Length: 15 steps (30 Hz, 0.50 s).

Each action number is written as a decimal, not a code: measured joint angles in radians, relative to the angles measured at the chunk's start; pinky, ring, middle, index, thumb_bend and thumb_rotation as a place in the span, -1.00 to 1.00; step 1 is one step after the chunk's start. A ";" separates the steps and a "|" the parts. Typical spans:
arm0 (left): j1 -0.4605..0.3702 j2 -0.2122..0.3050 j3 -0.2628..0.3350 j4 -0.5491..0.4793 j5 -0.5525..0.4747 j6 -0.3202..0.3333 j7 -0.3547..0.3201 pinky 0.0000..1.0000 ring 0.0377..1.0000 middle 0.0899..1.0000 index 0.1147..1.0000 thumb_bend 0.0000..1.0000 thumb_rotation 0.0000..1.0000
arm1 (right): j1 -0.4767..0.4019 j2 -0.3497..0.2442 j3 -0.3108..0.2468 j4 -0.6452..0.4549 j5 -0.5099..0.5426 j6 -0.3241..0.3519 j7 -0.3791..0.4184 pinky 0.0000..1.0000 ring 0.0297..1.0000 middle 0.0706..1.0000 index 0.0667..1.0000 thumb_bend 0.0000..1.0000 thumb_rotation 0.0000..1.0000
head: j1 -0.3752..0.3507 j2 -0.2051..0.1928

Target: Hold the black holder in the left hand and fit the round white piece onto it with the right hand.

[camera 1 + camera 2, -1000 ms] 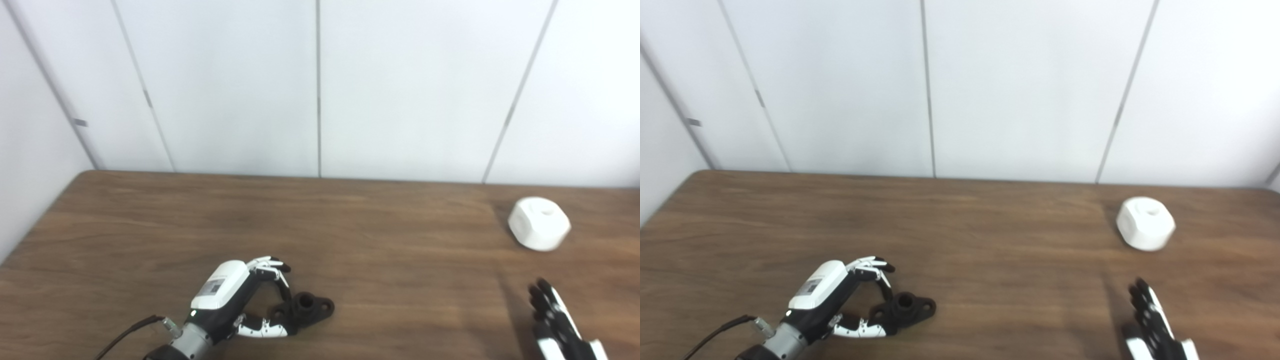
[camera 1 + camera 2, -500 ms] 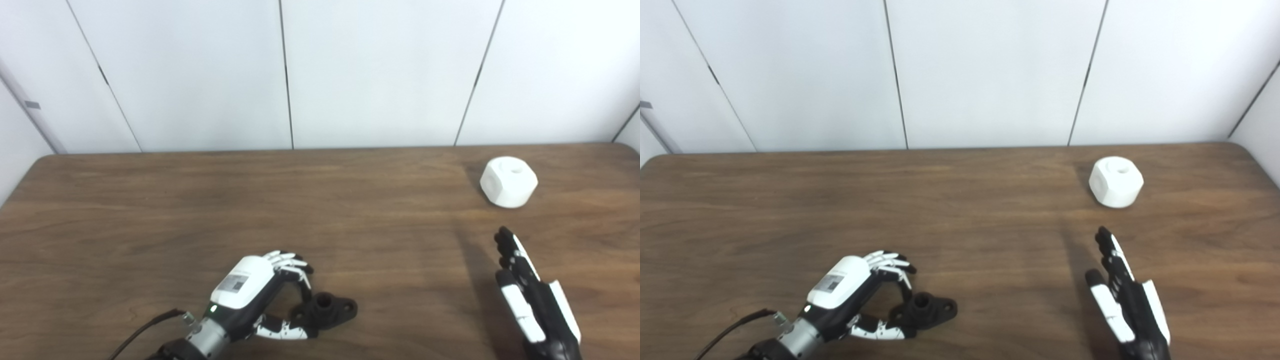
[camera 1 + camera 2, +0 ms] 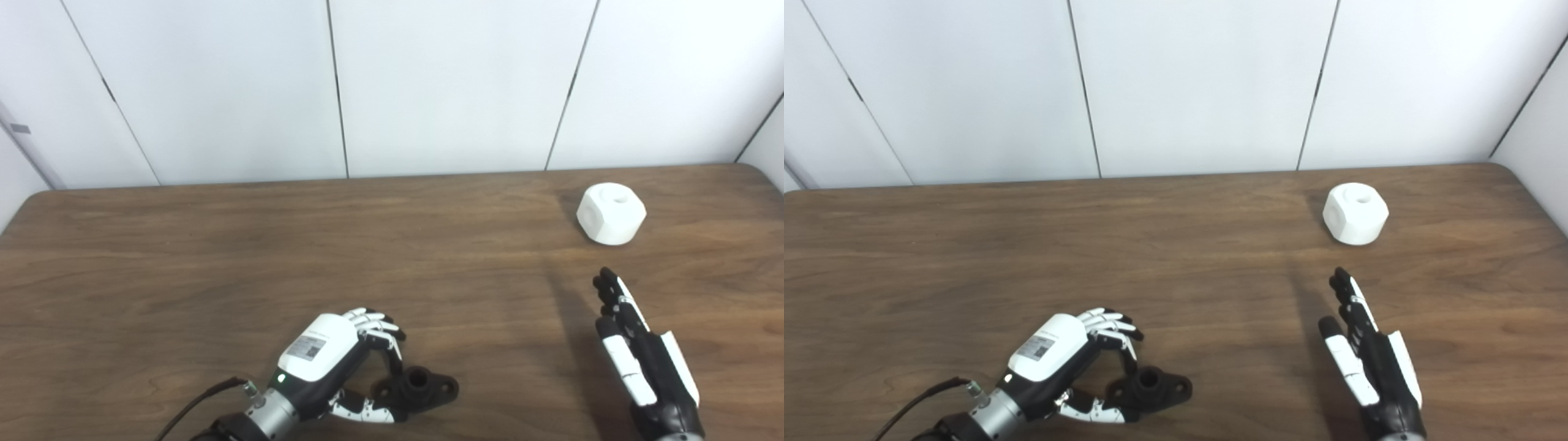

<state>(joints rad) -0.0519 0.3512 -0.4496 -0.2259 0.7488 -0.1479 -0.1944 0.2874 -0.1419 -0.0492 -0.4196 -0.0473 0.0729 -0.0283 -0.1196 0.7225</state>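
The black holder [image 3: 422,389] is held in my left hand near the front edge of the wooden table, left of centre. My left hand [image 3: 334,361] is curled over its left end, with fingers above and thumb below pinching it. The round white piece [image 3: 610,214] sits at the back right, with a hole in its top. My right hand [image 3: 640,355] is open and empty, fingers straight and pointing toward the white piece, less than a hand's length short of it. Both also show in the right eye view: the holder [image 3: 1154,387] and the white piece [image 3: 1355,213].
White wall panels [image 3: 453,86] stand right behind the table's back edge. The table's right edge [image 3: 1534,202] runs close to the white piece. A black cable [image 3: 196,401] trails from my left wrist.
The camera has shifted, so the whole picture moved. My right hand has risen further into view toward the white piece. My left hand stays curled on the holder.
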 measured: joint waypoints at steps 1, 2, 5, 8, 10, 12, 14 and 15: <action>0.000 -0.002 0.001 0.000 0.000 -0.001 0.000 0.79 0.70 0.50 -0.16 0.03 -0.90 | -0.001 0.000 0.000 0.000 0.000 0.001 -0.003 1.00 0.97 0.91 0.95 0.17 0.67 | 0.000 0.000; 0.000 -0.002 0.001 0.001 0.000 -0.002 0.000 0.79 0.70 0.50 -0.16 0.03 -0.90 | -0.001 0.000 0.000 0.000 0.000 0.002 -0.006 1.00 0.97 0.92 0.95 0.17 0.67 | 0.000 -0.006; 0.000 -0.003 0.004 0.004 -0.003 -0.003 -0.001 0.78 0.69 0.50 -0.16 0.03 -0.90 | -0.009 -0.001 -0.001 0.000 0.003 0.007 -0.007 0.99 0.97 0.92 0.94 0.10 0.58 | -0.003 -0.014; 0.000 -0.006 0.007 0.012 -0.009 -0.007 0.000 0.77 0.69 0.50 -0.16 0.03 -0.90 | -0.038 -0.003 -0.005 0.000 0.003 0.021 -0.011 0.93 0.96 0.92 0.96 0.05 0.58 | -0.009 -0.021; 0.001 -0.008 0.009 0.018 -0.009 -0.018 0.003 0.77 0.69 0.51 -0.16 0.03 -0.90 | -0.069 -0.005 -0.011 -0.003 -0.001 0.038 -0.014 0.97 0.98 0.93 0.97 0.06 0.61 | -0.015 -0.026; 0.002 -0.010 0.011 0.020 -0.010 -0.023 0.003 0.77 0.69 0.51 -0.16 0.03 -0.90 | -0.108 -0.006 -0.018 -0.006 -0.021 0.066 -0.017 0.99 1.00 0.95 0.98 0.07 0.66 | -0.023 -0.032; 0.003 -0.012 0.014 0.021 -0.010 -0.028 0.003 0.77 0.69 0.51 -0.16 0.03 -0.90 | -0.144 -0.007 -0.017 -0.017 -0.083 0.108 -0.020 1.00 1.00 0.95 0.97 0.08 0.72 | -0.023 -0.032; 0.003 -0.013 0.015 0.023 -0.010 -0.031 0.004 0.77 0.69 0.51 -0.16 0.03 -0.90 | -0.159 -0.012 -0.014 -0.023 -0.118 0.123 -0.020 1.00 0.98 0.95 0.97 0.09 0.73 | -0.023 -0.041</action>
<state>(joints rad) -0.0485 0.3380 -0.4348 -0.2030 0.7384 -0.1794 -0.1906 0.1285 -0.1537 -0.0637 -0.4423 -0.1656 0.1962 -0.0487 -0.1427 0.6812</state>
